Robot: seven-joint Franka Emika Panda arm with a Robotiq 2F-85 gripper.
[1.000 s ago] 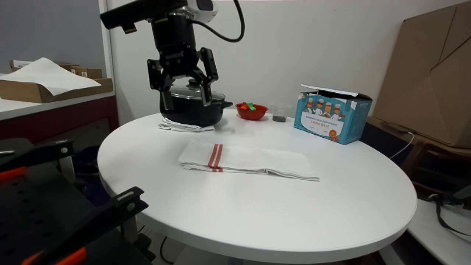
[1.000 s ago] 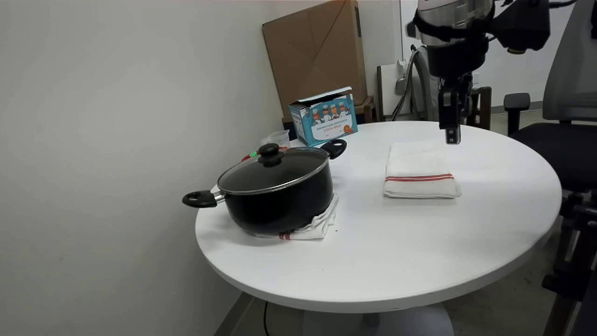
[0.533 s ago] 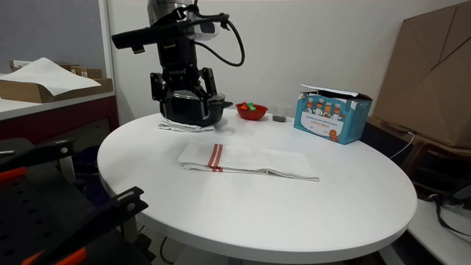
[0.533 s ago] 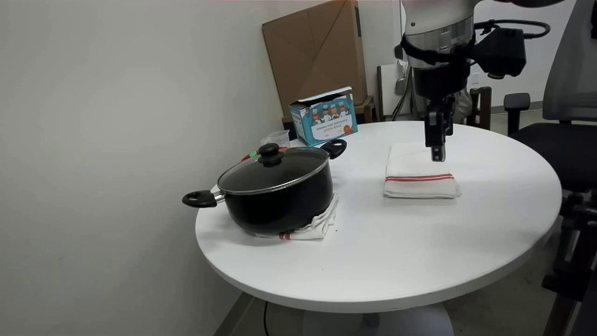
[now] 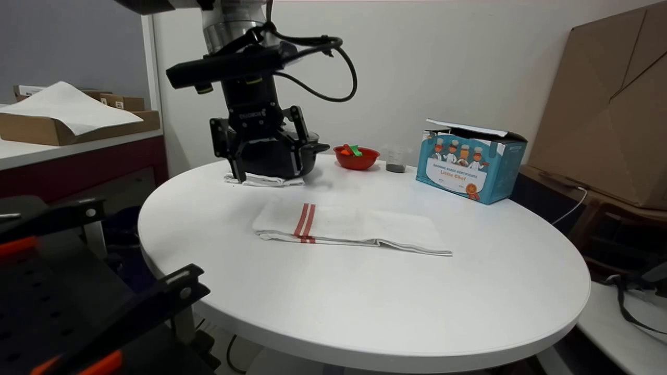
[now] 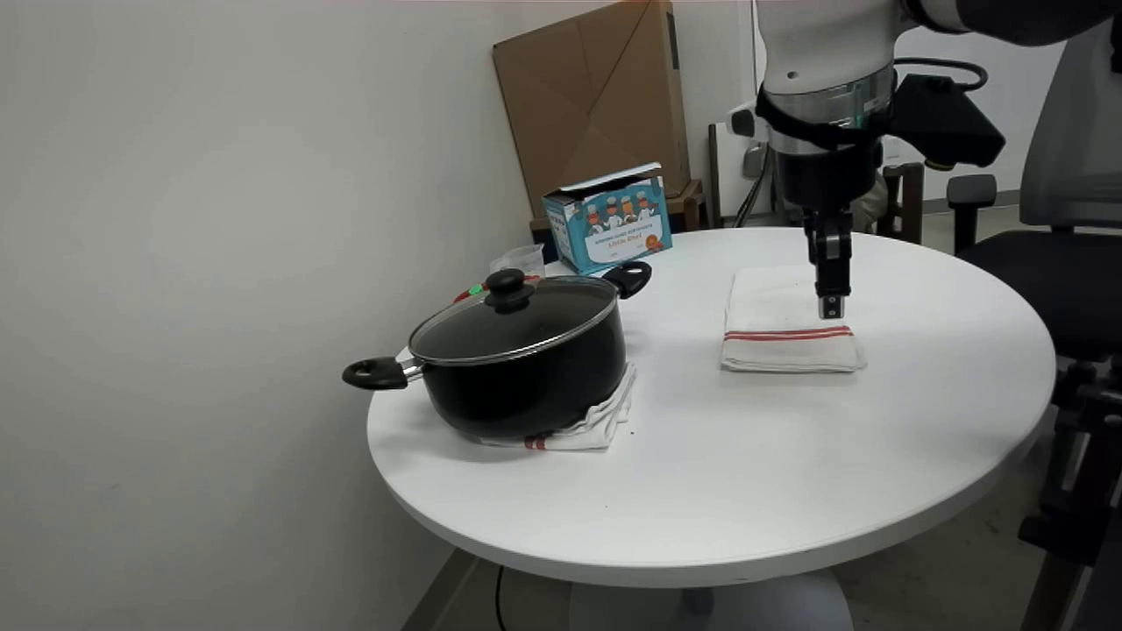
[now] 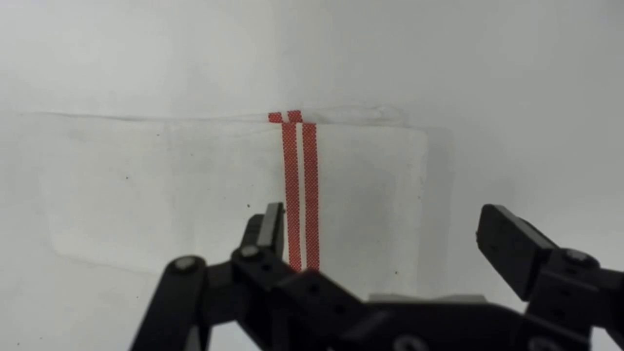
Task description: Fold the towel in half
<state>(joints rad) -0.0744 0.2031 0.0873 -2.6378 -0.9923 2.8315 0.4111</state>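
A white, red-striped towel (image 5: pixel 349 226) lies flat in layers on a round bench (image 5: pixel 365 307), the empty tool (image 7: pixel 382 217) above its striped end, jaws spread wide; a neat fold likely needs every layer pinched at that short edge.

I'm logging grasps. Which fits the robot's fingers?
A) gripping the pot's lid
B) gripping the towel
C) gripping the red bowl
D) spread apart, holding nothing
D: the wrist view shows the fingers wide apart, and in both exterior views the towel lies on the table.
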